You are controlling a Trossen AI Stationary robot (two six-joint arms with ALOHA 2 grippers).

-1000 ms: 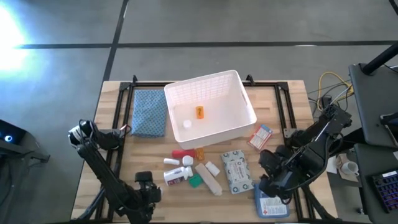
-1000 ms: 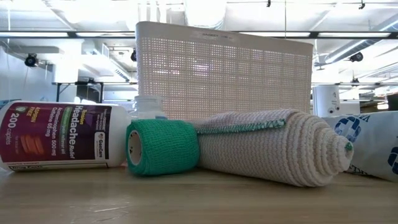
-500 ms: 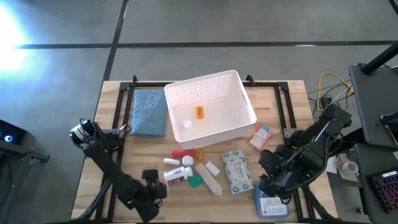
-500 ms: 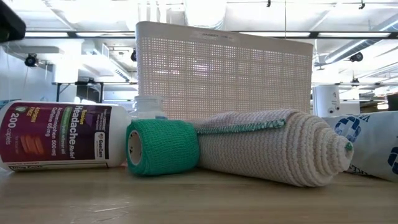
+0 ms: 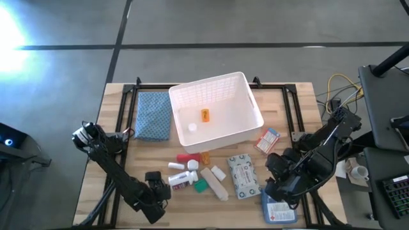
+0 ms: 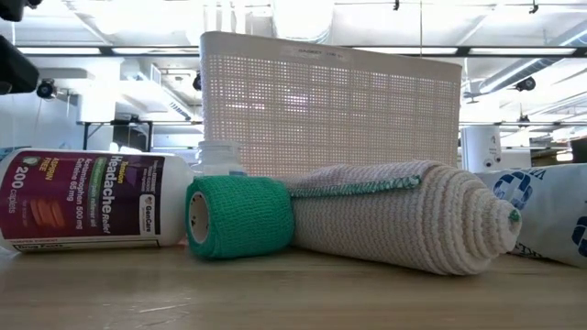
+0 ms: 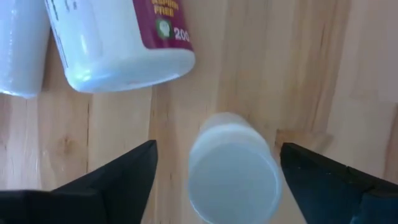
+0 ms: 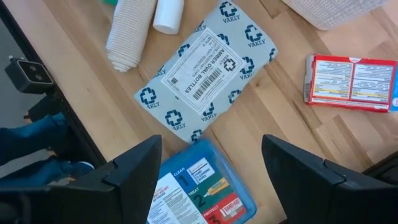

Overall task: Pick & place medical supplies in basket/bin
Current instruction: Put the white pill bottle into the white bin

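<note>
Supplies lay on the desk (image 5: 115, 160) before the basket (image 5: 217, 108). Left end effector (image 7: 214, 165) hung wide over an upright white bottle (image 7: 233, 168) — a purple-labelled bottle (image 7: 118, 37) close by risked being knocked. Right end effector (image 8: 211, 158) waited, spread, above a blue pouch (image 8: 199, 193).

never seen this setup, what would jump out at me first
The big white lattice basket at the table's middle far side, holding an orange vial. In front of it lies a scatter of supplies, with the left gripper open over a small white bottle. The right gripper hangs open above a blue pouch.
</note>
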